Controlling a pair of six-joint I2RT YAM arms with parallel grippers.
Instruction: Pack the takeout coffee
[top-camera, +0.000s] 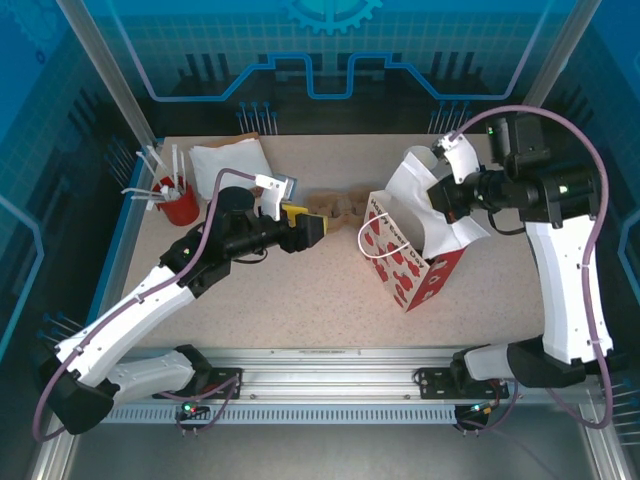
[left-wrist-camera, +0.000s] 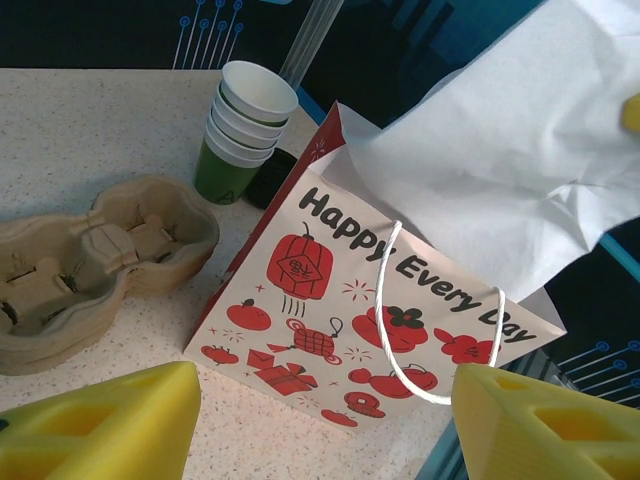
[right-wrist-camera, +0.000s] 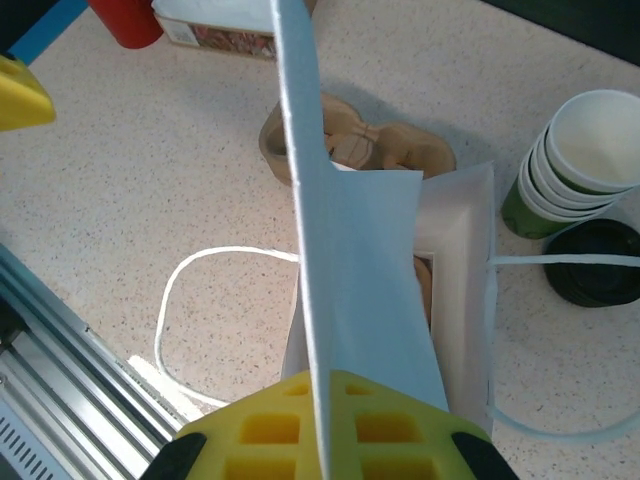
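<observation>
The paper bag (left-wrist-camera: 330, 300) was white, printed with red lanterns and fruit (black lettering too). The stacked cups (left-wrist-camera: 240, 130) were olive-green with white rims, the cup carrier (left-wrist-camera: 90, 260) tan, the lid (right-wrist-camera: 600, 265) black, the surface (top-camera: 300, 300) speckled beige.

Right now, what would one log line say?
left gripper: open, empty, facing bag | right gripper: shut on white paper | cup stack, loose lid, tray: beside bag

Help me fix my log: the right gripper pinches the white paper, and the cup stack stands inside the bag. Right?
No. The right gripper pinches the white paper, but the cup stack stands on the table beside the bag; the left wrist view shows it.
</observation>
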